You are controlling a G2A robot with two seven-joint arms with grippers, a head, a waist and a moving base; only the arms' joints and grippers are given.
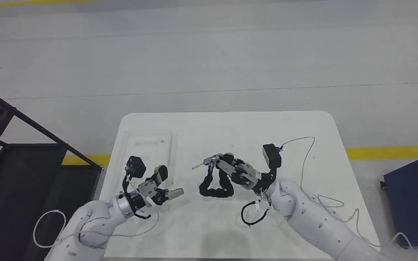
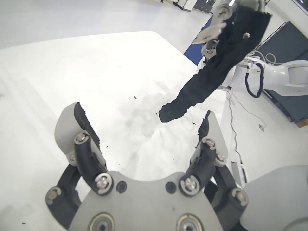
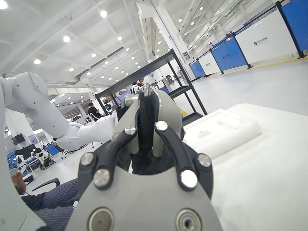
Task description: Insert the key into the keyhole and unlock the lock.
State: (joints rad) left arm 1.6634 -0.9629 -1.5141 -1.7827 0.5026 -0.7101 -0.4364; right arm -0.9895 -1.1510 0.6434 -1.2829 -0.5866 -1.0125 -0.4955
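We judge insertion not yet begun: the right gripper point(image 1: 222, 163) is clamped on the black cable lock point(image 1: 219, 189) over the table point(image 1: 313, 143) centre, with what appears to be the key point(image 1: 204, 162) pointing to 9 o'clock, and the left gripper point(image 1: 168, 183), wide and empty at 7 o'clock, must next grasp it.

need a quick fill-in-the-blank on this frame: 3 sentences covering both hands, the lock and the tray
1. The left hand is ___, gripping nothing.
2. The right hand is ___ on the black lock.
3. In the top view, the white foam tray lies nearer the ___ hand.

Missing words: open; shut; left
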